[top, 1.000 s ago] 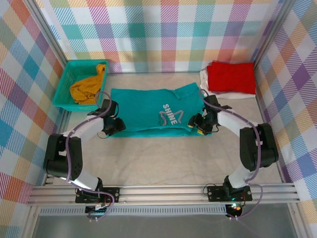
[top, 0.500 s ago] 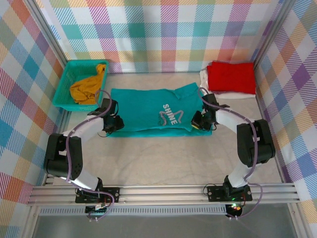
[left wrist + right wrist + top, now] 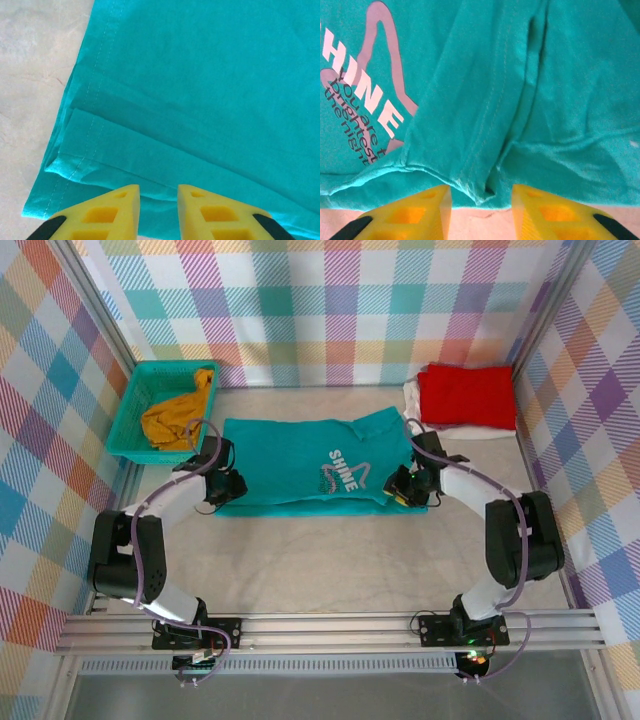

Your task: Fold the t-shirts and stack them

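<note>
The pale desk [image 3: 330,560] carries everything. The teal t-shirt [image 3: 290,465] lies spread flat across the middle of it, with the white "SHINE" print [image 3: 345,462] toward its right half and a folded hem along its near edge. Off the teal t-shirt's far-left corner sits a teal mesh basket [image 3: 125,418] holding the crumpled mustard t-shirt [image 3: 175,420]. Off its far-right corner the red t-shirt [image 3: 466,397] lies folded on top of the white t-shirt [image 3: 412,398].

The 2 tools sit at the teal t-shirt's near corners. The left tool [image 3: 228,485] is low over the near-left corner, its yellow fingers [image 3: 112,210] a narrow gap apart above the hem, pinching nothing. The right tool [image 3: 400,488] is at the near-right corner, fingers [image 3: 540,210] spread wider, a creased fold of the hem lying just at the gap.
</note>
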### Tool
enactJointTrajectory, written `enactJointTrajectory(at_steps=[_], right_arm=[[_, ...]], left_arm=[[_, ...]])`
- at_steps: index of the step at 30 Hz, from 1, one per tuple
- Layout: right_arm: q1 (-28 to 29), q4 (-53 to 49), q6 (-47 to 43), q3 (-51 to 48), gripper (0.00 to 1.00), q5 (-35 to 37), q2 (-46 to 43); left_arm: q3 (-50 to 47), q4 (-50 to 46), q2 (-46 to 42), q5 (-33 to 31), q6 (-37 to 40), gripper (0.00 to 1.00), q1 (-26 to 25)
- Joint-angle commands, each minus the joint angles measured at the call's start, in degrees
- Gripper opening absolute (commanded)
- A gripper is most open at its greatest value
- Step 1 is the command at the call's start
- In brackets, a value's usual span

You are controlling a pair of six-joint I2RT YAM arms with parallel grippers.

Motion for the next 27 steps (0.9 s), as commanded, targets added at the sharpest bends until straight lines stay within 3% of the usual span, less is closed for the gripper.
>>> enactJointTrajectory(at_steps=[1, 6, 15, 27], right_arm=[[0.8, -1.1, 0.2, -0.8, 0.39, -1.8, -0.6], [1.9, 2.0, 1.1, 0.0, 0.38, -2.0, 2.8], [2.9, 2.3, 1.5, 6.1, 0.00, 0.1, 6.0], [2.8, -4.2, -1.0, 24.9, 0.00, 4.7, 18.4]], left_arm=[[-1.6, 0.0, -1.7, 0.8, -0.3, 0.29, 0.5], [-1.8, 0.7, -0.9, 0.8, -0.3, 0.29, 0.5], [-2.2, 0.0, -3.1, -1.3, 0.3, 0.28, 0.6], [1.6, -0.3, -0.2, -1.4, 1.6, 0.28, 2.0]])
